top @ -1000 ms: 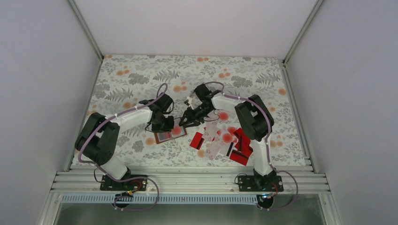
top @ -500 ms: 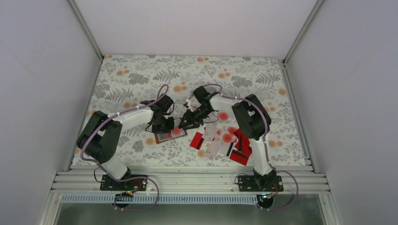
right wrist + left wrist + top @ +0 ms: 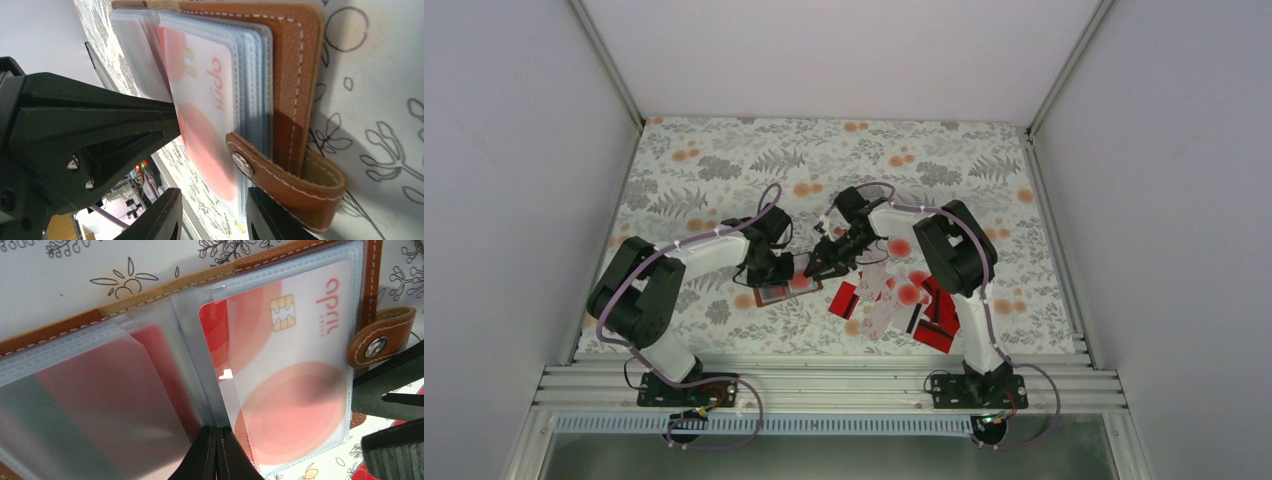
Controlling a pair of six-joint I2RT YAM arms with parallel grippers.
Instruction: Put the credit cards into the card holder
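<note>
The left gripper [image 3: 217, 454] has its fingers pressed together; the tips push down on the fold in the middle of the holder [image 3: 300, 250], between the clear pockets [image 3: 190, 340]; I cannot tell if a pocket is pinched in them. The right gripper [image 3: 214, 212] has its fingers apart; they sit at the side of the holder by the strap [image 3: 280, 185], with the edge of the pockets between them, not squeezing it as far as I can see. The holder lies open on the table [image 3: 724, 160], between the two arms; a white card [image 3: 295, 375] with red blobs is in the pocket next to the strap. Many more cards [image 3: 904, 295] lie in a heap just beside the holder. I think the step is pushing the white card fully into its pocket; next the right gripper must go to the heap, pick up one thin card by its edge, and slide it straight into a free pocket.
</note>
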